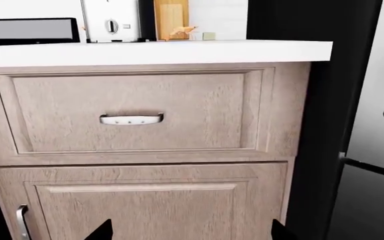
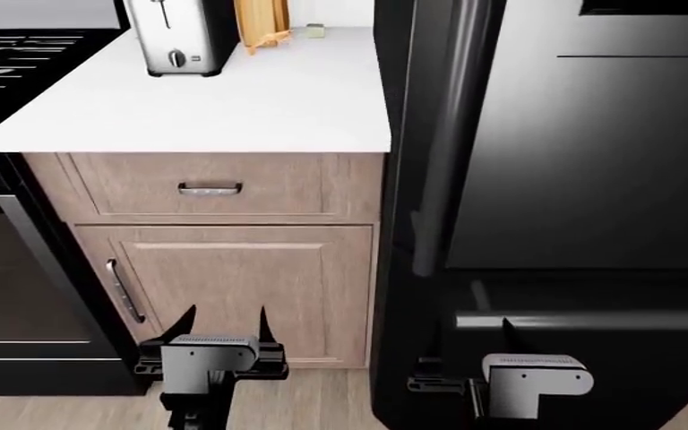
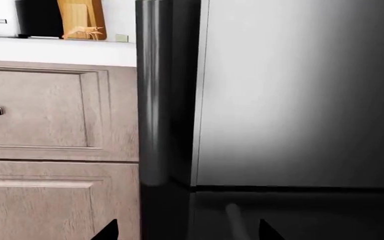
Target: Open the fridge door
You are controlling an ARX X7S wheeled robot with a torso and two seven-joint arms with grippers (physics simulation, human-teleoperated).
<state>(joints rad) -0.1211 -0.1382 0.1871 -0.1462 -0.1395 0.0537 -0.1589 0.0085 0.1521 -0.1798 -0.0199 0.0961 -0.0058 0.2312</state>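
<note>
Both tools, left (image 2: pixel 218 324) and right (image 2: pixel 473 336), hang with black prongs spread, holding nothing. Right of the grainy wooden cabinet (image 2: pixel 248 287), the fridge door (image 2: pixel 595 152) is glossy black, its handle (image 2: pixel 446 134) a long round bar.

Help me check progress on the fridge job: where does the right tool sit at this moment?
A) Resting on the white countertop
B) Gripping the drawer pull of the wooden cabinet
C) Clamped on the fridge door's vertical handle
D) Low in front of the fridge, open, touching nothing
D: in the head view the right tool hangs open, low before the fridge, below the fridge door and its vertical handle, gripping nothing.
</note>
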